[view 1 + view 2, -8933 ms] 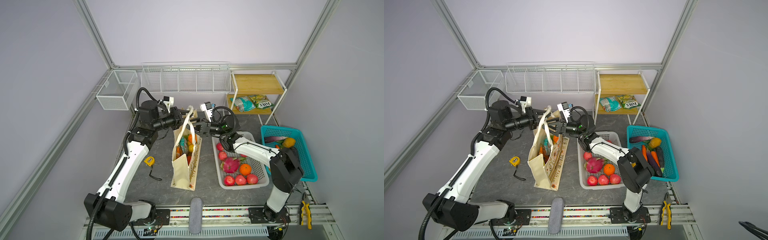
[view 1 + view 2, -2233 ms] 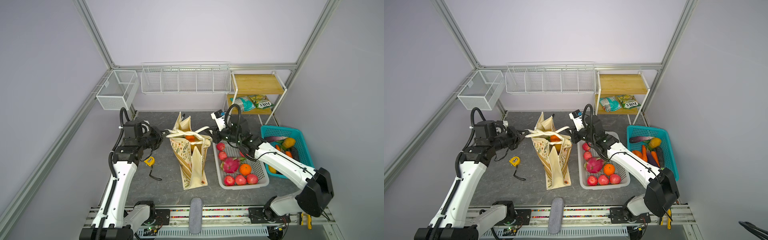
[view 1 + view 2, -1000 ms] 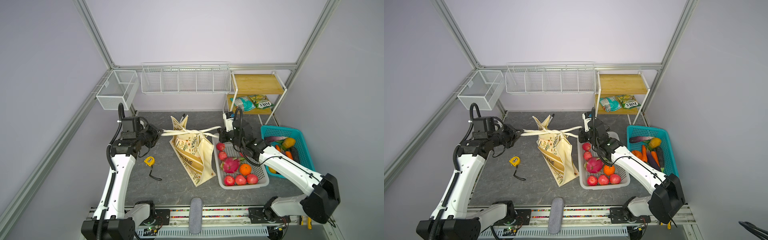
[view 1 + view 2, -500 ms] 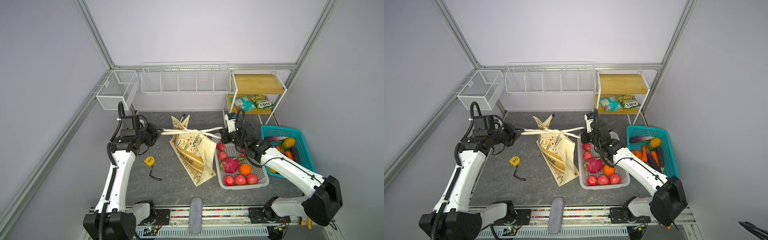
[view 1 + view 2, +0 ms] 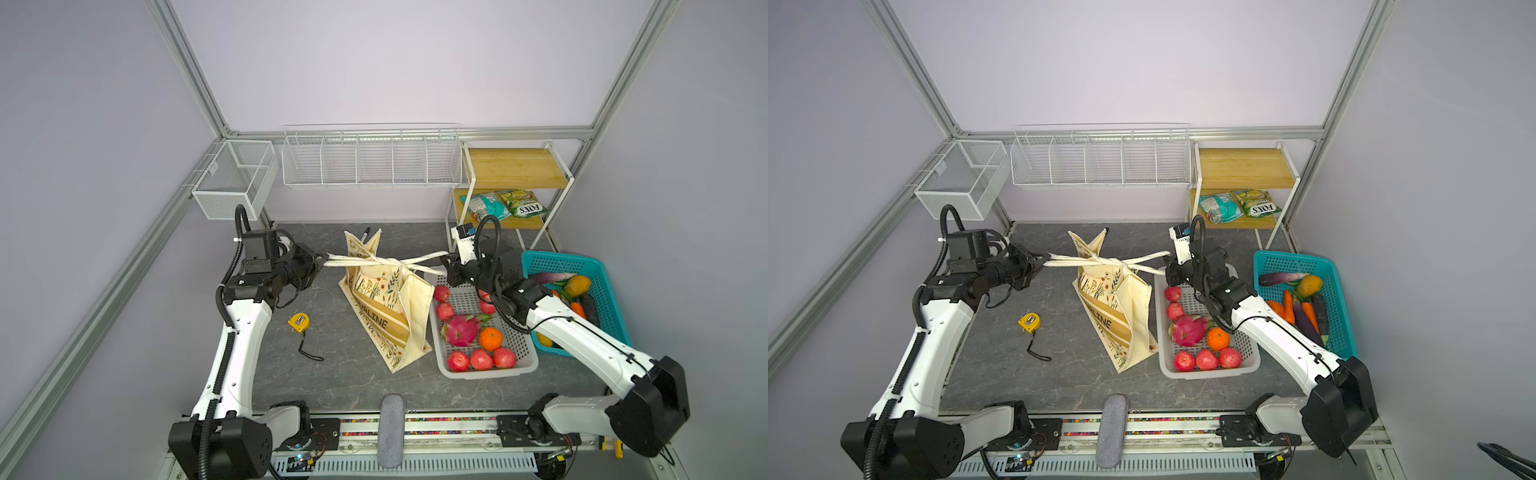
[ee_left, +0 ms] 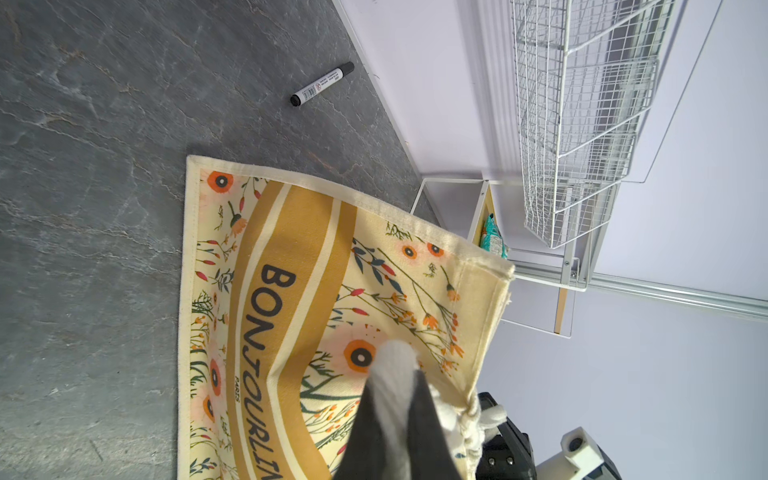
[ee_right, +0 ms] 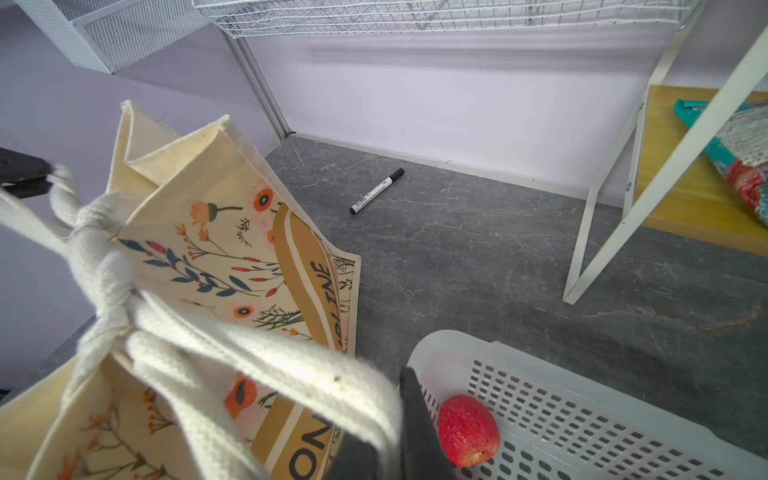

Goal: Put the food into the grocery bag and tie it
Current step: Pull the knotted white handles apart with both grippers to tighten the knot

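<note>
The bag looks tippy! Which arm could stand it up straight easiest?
Probably the right. The right claw grips a rope handle close to the knot, right beside the tilted grocery bag and the white basket. The left claw holds on farther out.

Lilac walls (image 5: 374,62), grey marbled tabletop (image 5: 332,382), wooden shelf (image 5: 515,168), wire baskets (image 5: 370,162)

Probably a lab: aluminium-framed cell (image 5: 199,83)
</note>
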Action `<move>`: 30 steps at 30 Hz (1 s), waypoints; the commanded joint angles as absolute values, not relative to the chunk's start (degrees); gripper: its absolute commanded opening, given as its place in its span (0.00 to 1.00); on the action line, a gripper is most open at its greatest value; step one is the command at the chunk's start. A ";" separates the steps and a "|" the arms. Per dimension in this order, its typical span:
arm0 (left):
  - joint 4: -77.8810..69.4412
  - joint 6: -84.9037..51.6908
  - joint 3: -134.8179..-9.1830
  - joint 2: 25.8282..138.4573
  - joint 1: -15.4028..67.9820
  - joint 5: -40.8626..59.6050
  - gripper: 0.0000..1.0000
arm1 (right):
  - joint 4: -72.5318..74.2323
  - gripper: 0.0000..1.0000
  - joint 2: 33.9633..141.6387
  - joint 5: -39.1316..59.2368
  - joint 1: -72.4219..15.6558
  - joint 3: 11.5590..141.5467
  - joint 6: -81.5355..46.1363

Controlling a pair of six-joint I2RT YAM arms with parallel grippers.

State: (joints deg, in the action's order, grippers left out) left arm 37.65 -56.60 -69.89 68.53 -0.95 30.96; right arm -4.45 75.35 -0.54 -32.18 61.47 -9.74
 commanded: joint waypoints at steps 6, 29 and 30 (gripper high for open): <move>41.90 -51.42 -70.46 66.18 -0.13 21.93 0.06 | -9.43 0.07 76.76 -12.19 -31.42 65.20 -0.48; 38.58 -54.19 -70.95 69.29 12.72 25.53 0.14 | -8.35 0.07 79.00 -9.62 -35.21 66.80 -0.35; 40.03 -53.85 -71.49 69.55 12.83 25.18 0.13 | -8.35 0.07 78.99 -9.74 -35.24 66.82 -0.35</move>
State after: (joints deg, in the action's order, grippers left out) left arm 37.28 -54.28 -69.91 68.07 12.05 25.43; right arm -7.92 78.02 -9.13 -34.65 65.49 -1.26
